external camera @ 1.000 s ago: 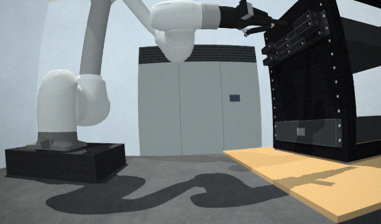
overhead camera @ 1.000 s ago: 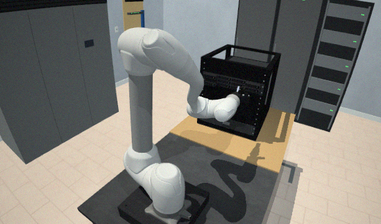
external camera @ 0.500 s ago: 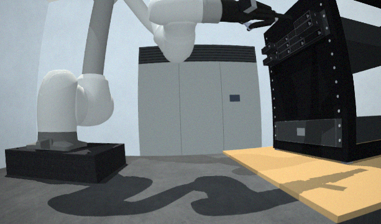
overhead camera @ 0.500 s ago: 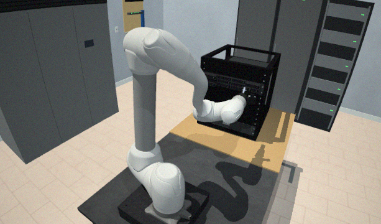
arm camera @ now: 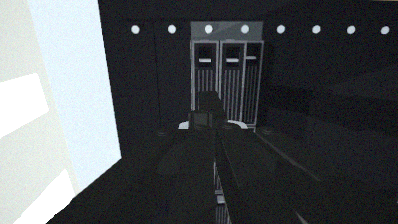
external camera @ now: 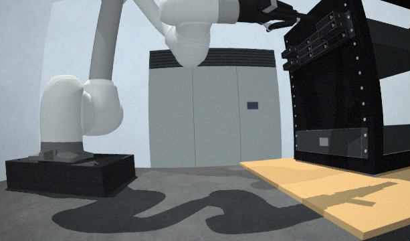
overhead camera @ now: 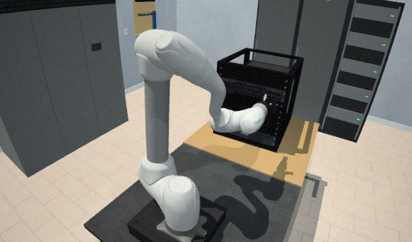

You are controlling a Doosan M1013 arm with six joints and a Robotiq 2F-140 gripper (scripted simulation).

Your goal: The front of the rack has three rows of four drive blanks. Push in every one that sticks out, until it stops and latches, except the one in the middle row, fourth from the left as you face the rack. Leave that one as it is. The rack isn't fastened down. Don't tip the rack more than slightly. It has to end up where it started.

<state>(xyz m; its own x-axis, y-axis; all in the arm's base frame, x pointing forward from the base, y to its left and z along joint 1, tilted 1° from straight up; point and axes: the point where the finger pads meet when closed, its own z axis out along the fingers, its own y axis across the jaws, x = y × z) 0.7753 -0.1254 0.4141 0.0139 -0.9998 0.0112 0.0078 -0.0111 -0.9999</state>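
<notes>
The rack (overhead camera: 249, 75) (external camera: 372, 100) stood upright, its drive blanks facing the arm so that a straight push could reach them. The fingers (overhead camera: 267, 100) (external camera: 312, 17) were shut together with nothing between them, presumably to make one narrow prod. They pointed at the upper, right-hand part of the bank, close in front of it; I could not tell whether they touched anything.

The task's blanks were in the upper part of the rack's front. At the right end, the middle-row fourth blank (external camera: 326, 29) (arm camera: 232, 85) seemed to stand proud, and that was the one to leave. The top-row fourth blank (external camera: 325, 19) (arm camera: 205, 75) lay right alongside, so I judged that a push there would need careful aim. At the far left end, two blanks (external camera: 288, 52) jutted out, apparently still needing a push. Since the rack was loose, a low, level push seemed wiser than a sudden shove.

Beneath it lay the tan table (overhead camera: 259, 161) (external camera: 358, 214), crossed by the arm's shadow. The arm's black plinth (overhead camera: 135, 228) (external camera: 121, 181) sat on dark grey decking (overhead camera: 206, 175) (external camera: 191, 181). A grey cabinet (overhead camera: 58, 84) (external camera: 218, 117) stood along one side, and pale tiles ran around the platform under bluish walls.
</notes>
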